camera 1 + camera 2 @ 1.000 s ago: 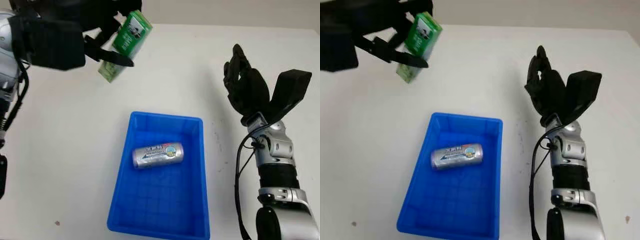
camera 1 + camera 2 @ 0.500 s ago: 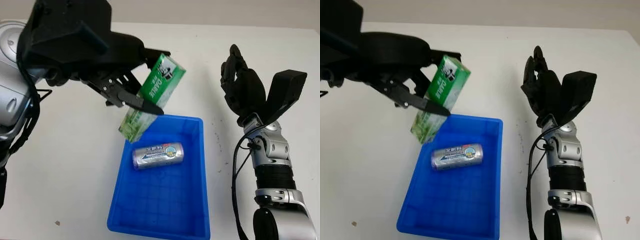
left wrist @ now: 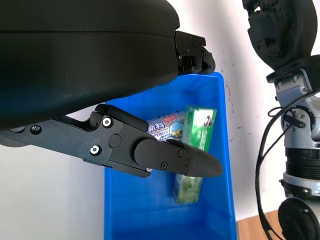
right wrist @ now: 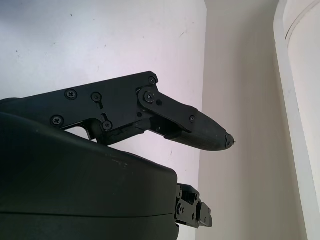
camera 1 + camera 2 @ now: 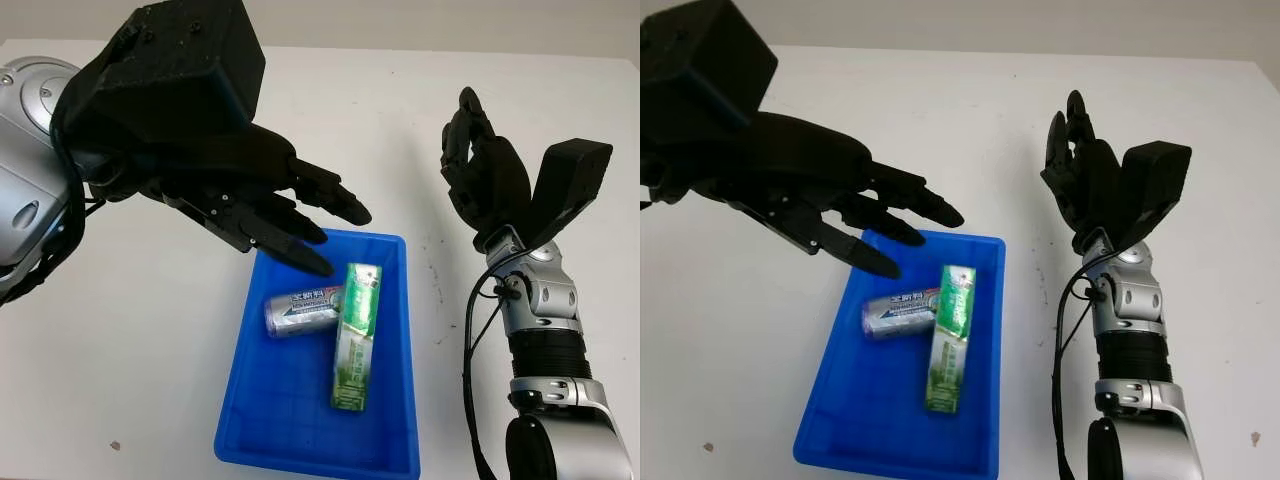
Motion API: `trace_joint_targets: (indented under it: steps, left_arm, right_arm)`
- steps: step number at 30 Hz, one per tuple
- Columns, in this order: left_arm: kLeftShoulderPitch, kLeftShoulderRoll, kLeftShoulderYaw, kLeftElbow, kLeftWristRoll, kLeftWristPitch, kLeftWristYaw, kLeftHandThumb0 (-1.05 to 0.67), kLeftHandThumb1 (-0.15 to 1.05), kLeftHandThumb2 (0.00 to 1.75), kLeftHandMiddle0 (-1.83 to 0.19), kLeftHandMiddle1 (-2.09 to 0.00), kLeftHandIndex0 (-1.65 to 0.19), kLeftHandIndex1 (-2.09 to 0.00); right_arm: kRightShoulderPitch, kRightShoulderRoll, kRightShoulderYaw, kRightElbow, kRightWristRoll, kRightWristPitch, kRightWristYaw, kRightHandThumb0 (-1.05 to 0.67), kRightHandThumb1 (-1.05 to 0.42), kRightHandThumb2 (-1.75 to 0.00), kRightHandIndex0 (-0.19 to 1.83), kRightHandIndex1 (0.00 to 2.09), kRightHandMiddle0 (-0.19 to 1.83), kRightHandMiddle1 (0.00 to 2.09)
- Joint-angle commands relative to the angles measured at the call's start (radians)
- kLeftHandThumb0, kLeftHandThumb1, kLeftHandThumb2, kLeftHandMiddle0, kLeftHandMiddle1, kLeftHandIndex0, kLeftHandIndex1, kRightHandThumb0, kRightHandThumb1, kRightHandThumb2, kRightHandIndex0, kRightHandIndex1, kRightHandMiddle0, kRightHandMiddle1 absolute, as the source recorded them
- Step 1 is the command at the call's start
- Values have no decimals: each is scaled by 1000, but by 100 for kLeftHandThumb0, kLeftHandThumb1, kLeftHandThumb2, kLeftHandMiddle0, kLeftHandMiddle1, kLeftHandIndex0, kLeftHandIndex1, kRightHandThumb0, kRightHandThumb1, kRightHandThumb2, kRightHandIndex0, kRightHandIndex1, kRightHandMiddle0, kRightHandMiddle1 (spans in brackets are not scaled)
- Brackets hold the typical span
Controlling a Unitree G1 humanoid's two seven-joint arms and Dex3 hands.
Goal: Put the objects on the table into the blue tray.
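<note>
Blue rectangular plastic tray (image 5: 290, 440) at lower centre holds both items; we judge the task nearly done. Our black left hand (image 5: 285, 215) hovers open at its upper-left rim, our black right hand (image 5: 480, 170) open at right. Inside lie the green carton (image 5: 356, 335), then the silver can (image 5: 300, 310).

Head stereo looks down; wrist cameras sit close.

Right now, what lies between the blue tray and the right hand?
Bare white table, a few dark specks on it, in the left eye view. The blue plastic tray and the open right hand stand apart.
</note>
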Motion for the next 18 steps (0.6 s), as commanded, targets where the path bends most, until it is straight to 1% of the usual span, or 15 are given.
trace_joint_targets:
  steps: [1,3,4,5,6,7,8,9,10,11,12,14,15,17,18]
  left_arm:
    - [-16,-25,47,-32,-34,20,19,-57,99,5,-15,-11,-15,-14]
    - [-17,-46,72,-33,-41,59,69,-54,98,5,-21,-12,-22,-17]
    - [-25,-55,82,-32,-40,85,98,-56,98,5,-31,-16,-28,-30]
    - [-19,-73,107,-26,-37,90,135,-57,98,5,-33,-27,-19,-63]
    - [0,-101,145,-13,-33,77,179,-56,100,5,-25,-64,-12,-98]
    - [25,-145,200,7,-11,69,263,-57,102,7,-14,-114,-4,-134]
    - [43,-176,238,19,3,64,324,-57,104,17,-14,-170,5,-178]
    - [61,-197,259,27,34,37,396,-57,104,21,-14,-189,9,-193]
    - [96,-239,307,59,69,-51,483,-59,104,27,-13,-199,10,-201]
    - [131,-281,350,102,100,-154,569,-54,105,36,-9,-205,12,-206]
    - [160,-327,397,155,123,-244,654,-51,105,38,-8,-207,11,-208]
    - [193,-384,448,234,151,-361,766,-51,105,37,-6,-209,9,-209]
    - [224,-403,471,296,174,-454,821,-52,105,35,-4,-209,11,-209]
    - [279,-430,502,396,201,-608,889,-54,105,35,-6,-176,11,-182]
    - [310,-441,514,449,208,-687,906,-53,105,37,-7,-150,12,-164]
  right_arm:
    - [5,-5,-2,-6,-5,-9,-2,-54,-105,-75,-19,0,-19,0]
    - [4,-5,-2,-7,-4,-8,-1,-55,-105,-74,-19,0,-19,0]
    - [3,-5,-1,-6,-5,-7,-1,-55,-105,-74,-19,0,-19,0]
    - [3,-5,-2,-7,-4,-6,-1,-55,-105,-74,-19,0,-19,0]
    - [2,-4,-2,-6,-4,-6,-1,-55,-105,-74,-19,0,-19,0]
    - [-1,-3,-4,-3,0,-8,1,-54,-105,-75,-19,0,-19,0]
    - [-3,-2,-6,-1,3,-9,2,-54,-105,-75,-19,0,-19,0]
    - [-5,1,-9,2,7,-10,2,-54,-105,-76,-19,0,-19,0]
    - [-10,3,-11,4,10,-10,1,-54,-105,-75,-19,0,-19,0]
    - [-14,5,-12,7,13,-9,-1,-56,-105,-75,-19,0,-19,0]
    - [-18,6,-13,9,15,-5,-1,-58,-105,-75,-19,0,-19,0]
    - [-22,6,-13,11,17,-3,-1,-60,-105,-76,-19,0,-19,0]
    - [-24,6,-11,13,15,-8,2,-60,-105,-76,-19,0,-19,0]
    - [-26,2,-3,17,4,-24,5,-61,-105,-77,-19,0,-19,0]
    - [-27,-2,2,18,-6,-33,5,-62,-105,-78,-19,0,-19,0]
